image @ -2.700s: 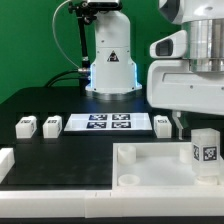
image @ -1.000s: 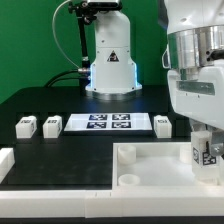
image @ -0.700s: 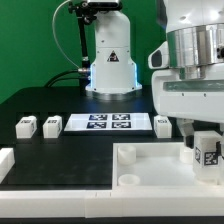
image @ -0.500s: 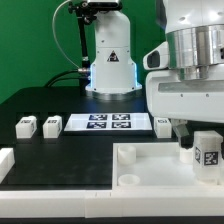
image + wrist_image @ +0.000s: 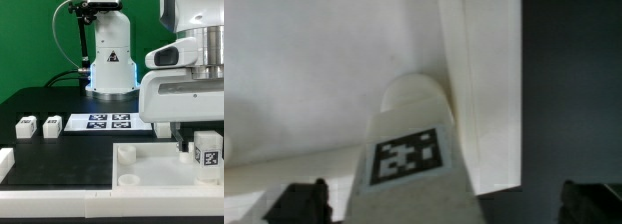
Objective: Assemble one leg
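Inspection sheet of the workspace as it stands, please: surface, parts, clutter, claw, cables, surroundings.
Surface: black table, marker board lying flat on it.
Job's things: one leg stands upright on the white tray; three loose legs flank the marker board, two on the exterior view's left, one on its right.
Clutter: white block at the exterior view's left edge, cut off.
Grippers: claw open, fingers either side of the upright leg, not touching it.
Cables: black cable beside the robot base.
Surroundings: green backdrop.

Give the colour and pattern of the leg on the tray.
White leg with a black-and-white square marker; clearest in wrist view.
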### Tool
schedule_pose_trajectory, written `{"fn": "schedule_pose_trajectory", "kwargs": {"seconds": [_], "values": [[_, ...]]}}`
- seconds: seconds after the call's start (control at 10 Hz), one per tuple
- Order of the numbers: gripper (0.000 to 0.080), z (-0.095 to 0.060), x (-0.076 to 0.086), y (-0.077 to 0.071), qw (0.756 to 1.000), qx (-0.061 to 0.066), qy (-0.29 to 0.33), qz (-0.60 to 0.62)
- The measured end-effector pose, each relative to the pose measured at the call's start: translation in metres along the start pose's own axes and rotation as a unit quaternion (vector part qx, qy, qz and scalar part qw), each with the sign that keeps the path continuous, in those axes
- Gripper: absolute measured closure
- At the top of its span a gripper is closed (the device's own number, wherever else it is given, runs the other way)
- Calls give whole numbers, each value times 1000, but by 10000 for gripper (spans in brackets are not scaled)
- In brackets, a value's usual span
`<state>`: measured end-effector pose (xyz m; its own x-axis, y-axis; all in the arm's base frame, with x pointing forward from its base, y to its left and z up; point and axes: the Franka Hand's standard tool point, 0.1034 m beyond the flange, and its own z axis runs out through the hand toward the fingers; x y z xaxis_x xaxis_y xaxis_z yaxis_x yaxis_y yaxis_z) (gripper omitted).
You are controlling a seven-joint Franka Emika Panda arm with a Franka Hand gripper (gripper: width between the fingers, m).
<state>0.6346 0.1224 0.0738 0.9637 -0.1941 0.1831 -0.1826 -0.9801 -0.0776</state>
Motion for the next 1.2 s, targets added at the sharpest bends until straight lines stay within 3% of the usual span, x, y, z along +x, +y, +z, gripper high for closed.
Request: {"fn": "schedule_pose_trajectory", "kwargs": {"seconds": [0.2,0.4,0.5,0.6,0.7,0.8,0.9,1.0,1.2], "values": [[152,0,0,0,999,1,0,38],[506,1,-1,0,988,0,-2,155],[506,1,-1,2,980,0,-2,199],[503,2,-2,2,955,-3,-8,297],[503,2,1,2,916,-19,-24,400],[503,3,6,3,858,-38,-37,510],[503,4,7,4,788,-44,-48,613],[503,5,8,5,733,-46,-52,677],[503,5,6,3,734,-46,-52,675]]}}
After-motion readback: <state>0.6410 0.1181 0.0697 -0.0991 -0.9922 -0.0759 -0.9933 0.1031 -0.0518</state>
